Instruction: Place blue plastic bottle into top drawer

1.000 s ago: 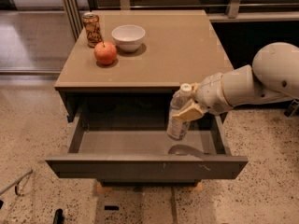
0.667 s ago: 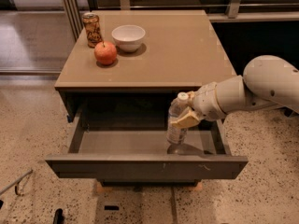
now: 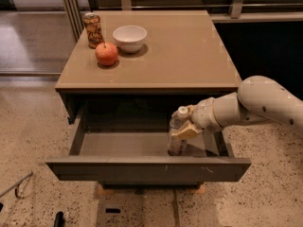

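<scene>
Now the tan counter (image 3: 189, 56) sits above and behind the claw, its front edge just over the wrist, unchanged from a second ago. The top drawer (image 3: 147, 170) is pulled fully out beneath that edge, and it surrounds the claw from below: the grey floor lies under it, the right wall is close beside it, and the flat front panel is just ahead of it. The white arm (image 3: 265, 100) reaches in from the right and has sunk lower than a second ago, so the forearm now slopes down into the drawer opening. The claw (image 3: 187, 126) has dropped with it and is inside the drawer near its right end, its tan fingers (image 3: 185, 132) clasped around the blue plastic bottle (image 3: 176, 143) at about mid-height. The bottle stands upright in that grip, cap up, and where its base hung clear of the drawer floor before, it is now down at floor level; whether it actually touches cannot be told. Well away from the claw, on the far left part of the counter, stay the white bowl (image 3: 129, 36), the red apple (image 3: 106, 54) and the patterned can (image 3: 93, 30)
</scene>
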`<state>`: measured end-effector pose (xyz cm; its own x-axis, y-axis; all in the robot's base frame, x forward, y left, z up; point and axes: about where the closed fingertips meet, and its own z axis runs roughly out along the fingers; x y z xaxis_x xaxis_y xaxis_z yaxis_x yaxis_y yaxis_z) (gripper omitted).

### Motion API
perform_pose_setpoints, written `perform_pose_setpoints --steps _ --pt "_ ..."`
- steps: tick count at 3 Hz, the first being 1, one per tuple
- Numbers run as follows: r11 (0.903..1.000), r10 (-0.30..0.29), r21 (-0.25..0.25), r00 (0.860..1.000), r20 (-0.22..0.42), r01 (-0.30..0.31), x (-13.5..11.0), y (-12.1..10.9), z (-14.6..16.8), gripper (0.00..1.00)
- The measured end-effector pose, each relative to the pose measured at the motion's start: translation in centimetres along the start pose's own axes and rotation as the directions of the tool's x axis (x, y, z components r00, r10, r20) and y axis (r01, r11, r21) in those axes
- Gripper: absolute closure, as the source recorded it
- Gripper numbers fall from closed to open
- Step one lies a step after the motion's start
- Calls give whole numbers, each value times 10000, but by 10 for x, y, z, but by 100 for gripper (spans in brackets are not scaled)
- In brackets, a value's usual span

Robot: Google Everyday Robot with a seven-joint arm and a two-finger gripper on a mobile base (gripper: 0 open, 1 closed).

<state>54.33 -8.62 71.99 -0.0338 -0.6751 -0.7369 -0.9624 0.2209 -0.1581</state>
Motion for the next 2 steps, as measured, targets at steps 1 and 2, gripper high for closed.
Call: perform_pose_setpoints --steps 1,2 --pt "10000 55 -41 10000 11 -55 11 2 9 100" --pt "9999 104 -133 9999 -67 -105 18 3 16 100"
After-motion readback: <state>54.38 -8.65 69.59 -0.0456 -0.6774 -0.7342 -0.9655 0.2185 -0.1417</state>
